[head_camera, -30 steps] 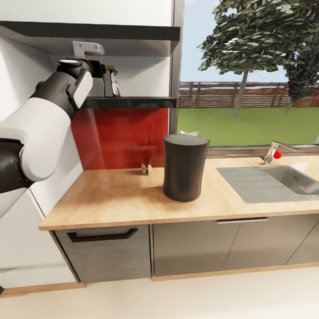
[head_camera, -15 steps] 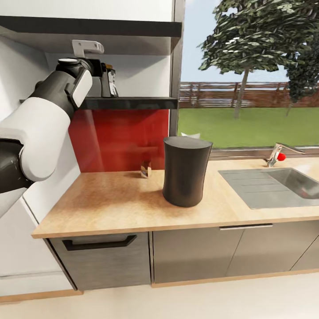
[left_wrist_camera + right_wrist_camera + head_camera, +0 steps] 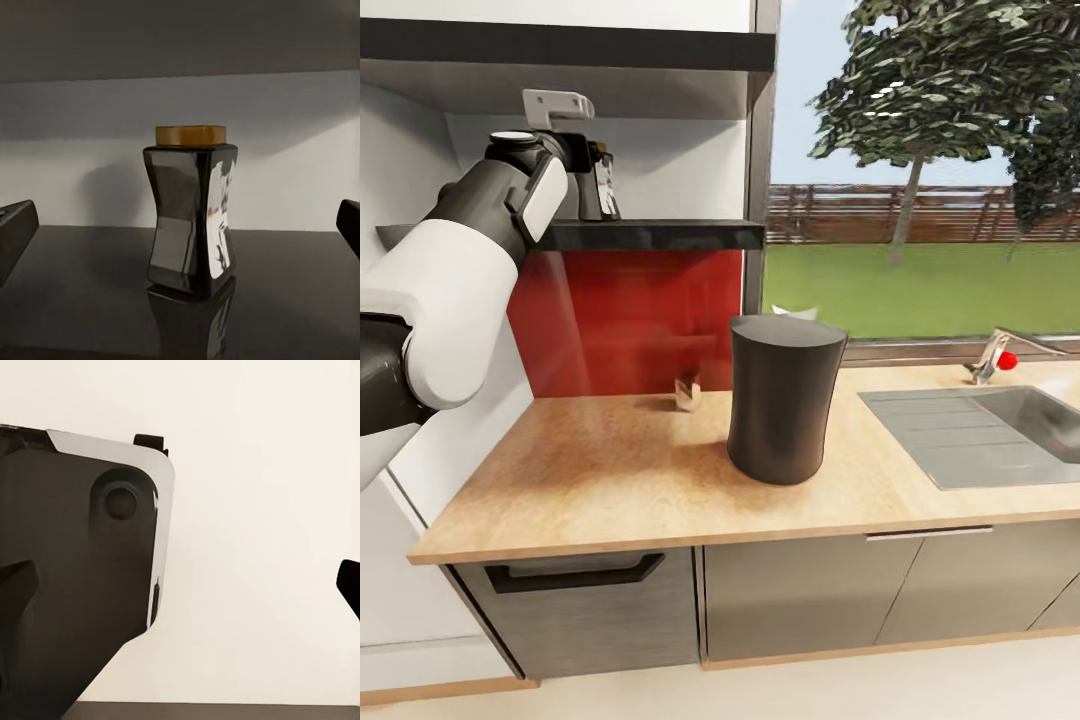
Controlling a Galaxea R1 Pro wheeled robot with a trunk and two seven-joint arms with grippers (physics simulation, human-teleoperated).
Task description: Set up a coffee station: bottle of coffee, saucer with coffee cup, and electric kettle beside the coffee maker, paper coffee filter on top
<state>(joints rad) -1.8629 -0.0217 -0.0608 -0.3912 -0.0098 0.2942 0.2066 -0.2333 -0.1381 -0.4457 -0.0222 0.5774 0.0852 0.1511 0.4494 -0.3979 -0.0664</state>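
The coffee maker (image 3: 783,398) stands upright on the kitchen countertop (image 3: 610,470), left of the inset sink (image 3: 1000,425). Behind it, a paper coffee filter (image 3: 792,312) shows by the window. The bottle of coffee (image 3: 191,214) stands on the kitchen shelf (image 3: 650,235), above the countertop, between the left gripper's (image 3: 180,225) spread fingers.

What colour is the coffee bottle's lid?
Gold-brown, clearest in the left wrist view: bottle of coffee.

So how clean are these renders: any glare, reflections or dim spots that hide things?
Left wrist view: dim, but the jar is sharp, glossy, and mirrored in the shelf. Head view: bright and even; the coffee maker casts a soft shadow on the countertop. Right wrist view: flat, pale wall, dark robot part against it.
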